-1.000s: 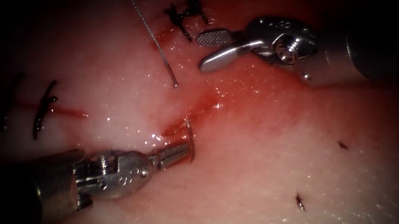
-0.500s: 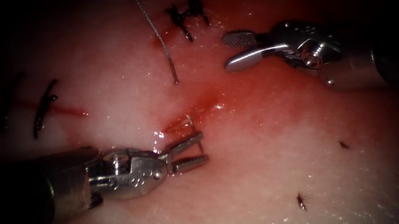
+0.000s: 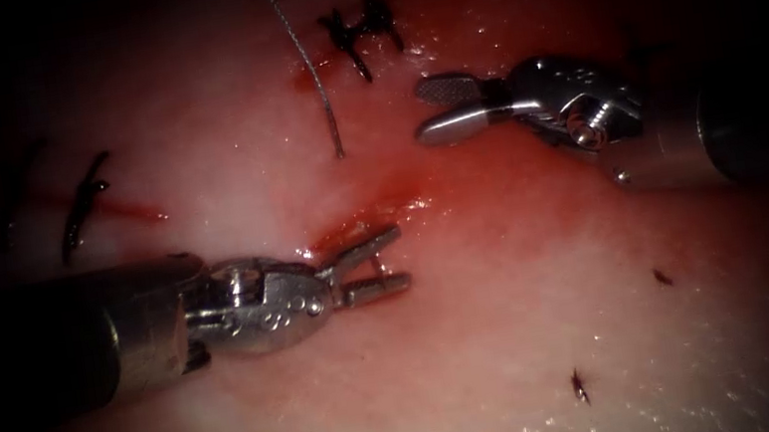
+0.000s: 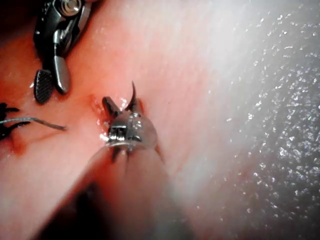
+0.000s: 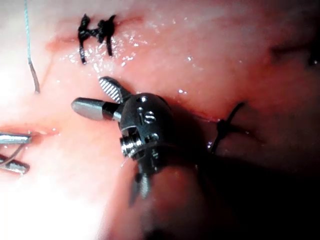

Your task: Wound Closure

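Observation:
The needle point(image 3: 377, 261) stands in the tissue point(image 3: 484, 353) at the red cut point(image 3: 351, 228), and only a short piece of it rises out. My left tool point(image 3: 401, 258) comes in from the left, open, with a jaw on each side of that piece and nothing held. In the left wrist view the needle's dark point point(image 4: 133, 94) sticks up beside the open left tool point(image 4: 121, 105). My right tool point(image 3: 422, 112) hovers open and empty to the upper right of the cut, and appears again in its own view point(image 5: 89, 93). Grey thread point(image 3: 315, 75) runs down into the tissue.
A black knotted stitch point(image 3: 358, 29) lies above the right tool, another stitch point(image 3: 81, 203) at the far left. Red fluid point(image 3: 462, 195) spreads around the cut. Small dark thread ends point(image 3: 578, 387) lie on the tissue at the lower right.
My left tool let go of the needle, opened, and slid slightly right around it. The right tool drew back to the right, then came a little left again.

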You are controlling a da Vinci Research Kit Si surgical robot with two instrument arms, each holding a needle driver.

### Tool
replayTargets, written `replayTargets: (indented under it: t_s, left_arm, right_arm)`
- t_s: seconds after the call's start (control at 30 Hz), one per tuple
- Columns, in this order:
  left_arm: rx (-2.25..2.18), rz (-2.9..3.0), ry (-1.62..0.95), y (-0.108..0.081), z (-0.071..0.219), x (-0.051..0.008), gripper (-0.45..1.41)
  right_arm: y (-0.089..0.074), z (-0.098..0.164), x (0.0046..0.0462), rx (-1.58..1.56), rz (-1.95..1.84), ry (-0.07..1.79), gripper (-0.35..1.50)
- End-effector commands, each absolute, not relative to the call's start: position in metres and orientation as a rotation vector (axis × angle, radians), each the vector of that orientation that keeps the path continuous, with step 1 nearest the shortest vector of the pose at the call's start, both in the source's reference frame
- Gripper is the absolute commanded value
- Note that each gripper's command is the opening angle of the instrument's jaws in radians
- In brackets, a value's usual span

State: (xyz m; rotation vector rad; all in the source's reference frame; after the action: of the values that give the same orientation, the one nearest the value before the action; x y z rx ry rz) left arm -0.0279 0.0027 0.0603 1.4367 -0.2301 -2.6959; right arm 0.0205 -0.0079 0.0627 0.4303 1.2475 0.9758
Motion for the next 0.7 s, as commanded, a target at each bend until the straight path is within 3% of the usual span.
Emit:
replayTargets:
  t_s: [0.03, 0.1, 0.13, 0.2, 0.7]
  left_arm:
    - [1.441, -2.708, -0.228, 0.0024, 0.0611, -0.0284, 0.53]
    - [1.451, -2.72, -0.221, 0.0026, 0.0614, -0.0283, 0.37]
    - [1.456, -2.73, -0.214, 0.0026, 0.0615, -0.0283, 0.16]
    - [1.496, -2.784, -0.17, 0.0025, 0.0615, -0.0285, -0.45]
    - [2.037, -2.927, 0.622, 0.0014, 0.0589, -0.0291, -0.45]
  right_arm:
    - [-0.0086, 0.0634, 0.0211, 0.436, 0.972, 1.241, 0.39]
    - [-0.0086, 0.0633, 0.021, 0.438, 0.972, 1.241, 0.39]
    - [-0.0086, 0.0632, 0.0209, 0.44, 0.972, 1.24, 0.39]
    - [-0.0085, 0.0631, 0.0208, 0.443, 0.972, 1.24, 0.39]
    - [-0.009, 0.0629, 0.0207, 0.452, 0.98, 1.238, 0.36]
